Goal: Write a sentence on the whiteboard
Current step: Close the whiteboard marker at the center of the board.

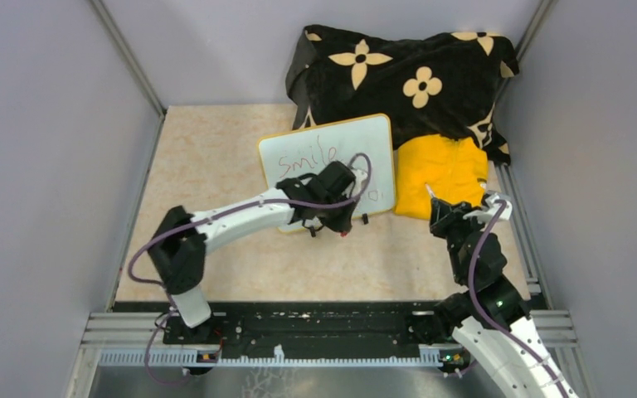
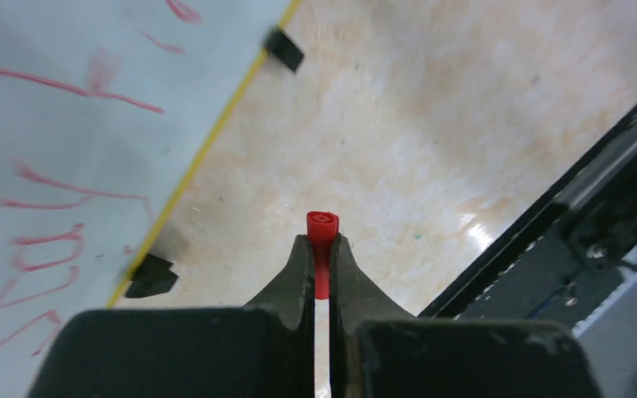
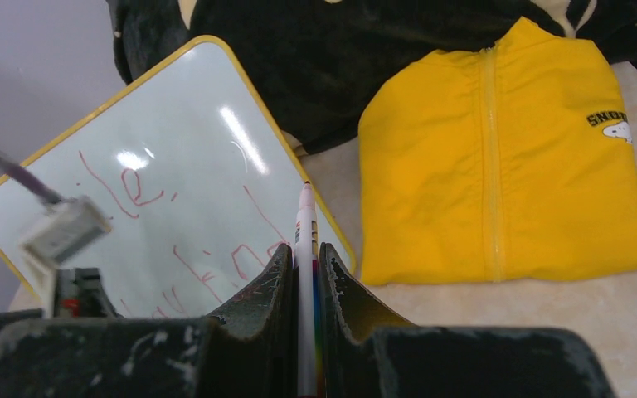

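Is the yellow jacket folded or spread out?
Folded: the yellow jacket lies as a compact block, sleeves out of sight, zip closed.

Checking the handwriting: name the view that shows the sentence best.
Top external: the sentence faces the camera, "Smile" whole, though the left gripper covers much of the lower line. Right wrist shows fragments of both lines behind the marker pen. Left wrist: only blurred stroke ends.

whiteboard (image 1: 373, 145) left of jacket (image 1: 446, 172), blanket (image 1: 398, 83) behind both
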Tool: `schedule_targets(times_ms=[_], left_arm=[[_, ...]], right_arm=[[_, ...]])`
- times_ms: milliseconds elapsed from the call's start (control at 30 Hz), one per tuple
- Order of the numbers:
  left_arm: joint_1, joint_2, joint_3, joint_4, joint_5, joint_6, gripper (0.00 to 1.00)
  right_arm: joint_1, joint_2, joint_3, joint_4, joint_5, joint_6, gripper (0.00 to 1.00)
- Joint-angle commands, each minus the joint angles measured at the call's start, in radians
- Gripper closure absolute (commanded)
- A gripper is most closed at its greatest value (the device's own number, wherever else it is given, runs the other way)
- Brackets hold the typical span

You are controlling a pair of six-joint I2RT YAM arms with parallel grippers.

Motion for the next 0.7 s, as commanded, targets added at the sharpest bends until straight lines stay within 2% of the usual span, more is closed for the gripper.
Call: schedule_targets(times_ms=[0, 133, 333, 467, 567, 667], left_arm=[[0.043, -0.191, -0.008, 0.092, -0.036, -0.042, 1.00], [0.127, -0.366, -0.080, 0.198, -0.045, -0.063, 1.00], [0.354, -0.561, -0.096, 0.317, 0.062, -0.086, 1.00], [0.403, -0.647, -0.099, 0.409, 0.054, -0.102, 1.00], [0.430, -0.710, -0.123, 0.479, 0.055, -0.139, 1.00], [0.456, -0.752, -0.158, 0.560, 0.063, -0.176, 1.00]], right_arm=[[0.007, 0.045, 0.083, 0.100, -0.031, -0.028, 1.00], [0.007, 0.101, 0.116, 0.187, -0.076, -0.030, 1.00], [0.008, 0.278, 0.233, 0.314, -0.146, -0.021, 1.00], [0.041, 0.386, 0.309, 0.445, -0.155, -0.034, 1.00], [0.146, 0.468, 0.374, 0.536, -0.089, -0.103, 1.00], [0.327, 0.553, 0.419, 0.668, 0.024, -0.268, 1.00]])
